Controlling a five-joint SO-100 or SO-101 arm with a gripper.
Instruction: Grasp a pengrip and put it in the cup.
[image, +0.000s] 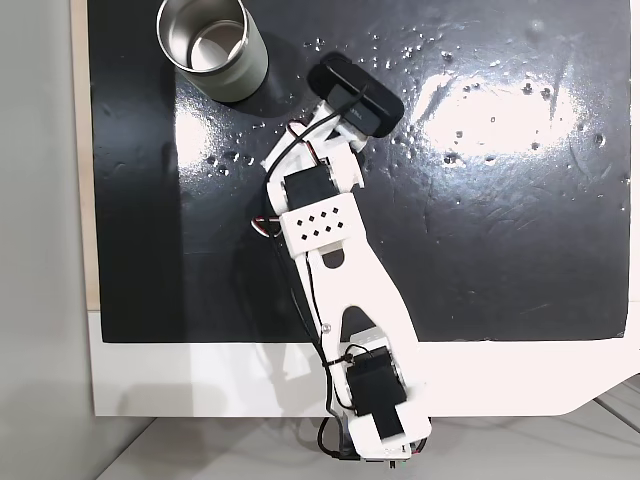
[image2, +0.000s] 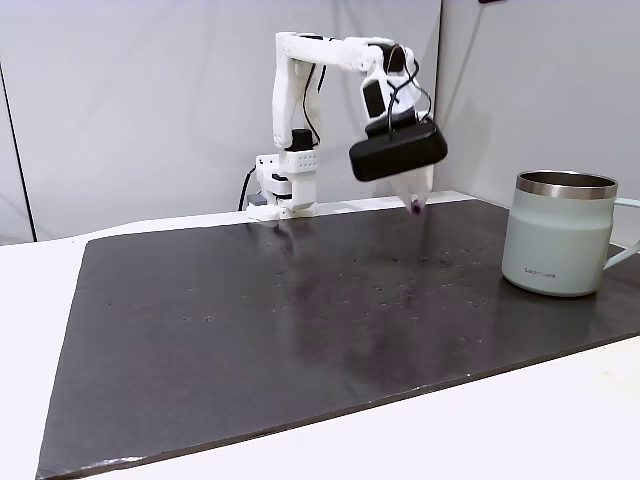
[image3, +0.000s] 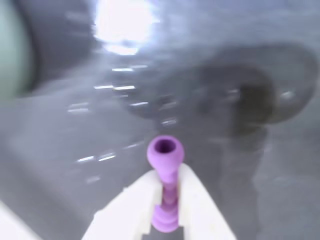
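Gripper (image3: 165, 200) is pinching the pengrip (image3: 165, 172) between its two white fingers (image3: 130, 210); in the wrist view the light-purple ribbed tube is lying lengthwise in the slot between them, with its flared open end sticking out past the fingertips. The picture is blurred, so finer surface detail is not legible.

In a fixed view from the side, the gripper (image2: 414, 203) is hanging above the black mat (image2: 300, 330), clear of its surface, with a small purple tip (image2: 415, 207) showing at its lower end. The cup (image2: 556, 235) is standing upright on the mat, well apart from the gripper, to the gripper's right in this view. A handle is showing at the cup's right edge.

In a fixed view from above, the cup (image: 215, 45) is sitting at the mat's (image: 500, 200) top edge, its shiny inside visible. The arm (image: 330, 240) is reaching up from the white table (image: 200, 380) toward it; the black camera housing (image: 360, 95) on the wrist is sitting near the cup, to its right and slightly lower. The pengrip is hidden beneath the white wrist parts here.
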